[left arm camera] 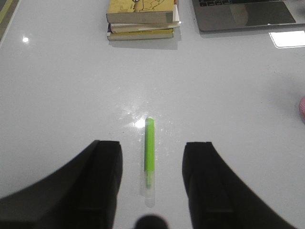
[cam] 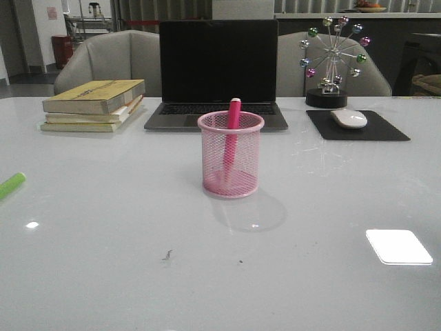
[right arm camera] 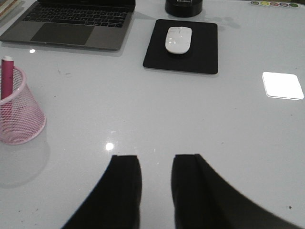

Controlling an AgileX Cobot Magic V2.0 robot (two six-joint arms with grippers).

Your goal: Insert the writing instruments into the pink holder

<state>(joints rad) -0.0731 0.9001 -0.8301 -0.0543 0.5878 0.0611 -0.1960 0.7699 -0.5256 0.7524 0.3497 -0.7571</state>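
Pink pen [cam: 232, 131]: standing inside the pink holder [cam: 231, 157], mid-desk, in front of the laptop [cam: 218, 72].
Green pen [left arm camera: 149, 151]: flat on the desk [cam: 110, 248] by its left edge.
Left claw [left arm camera: 152, 177]: wide open, empty, still well above the green pen.
Right claw [right arm camera: 156, 183]: partly open, empty.
Risk: round pen likely rolls if one finger touches first; a tilted carry could catch the holder's rim.

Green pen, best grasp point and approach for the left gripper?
Grip the green pen mid-barrel, coming straight down from above. It lies flat on the table, already lined up between the open left gripper fingers, which are still well above it. Avoid the clear cap end, probably slippery.
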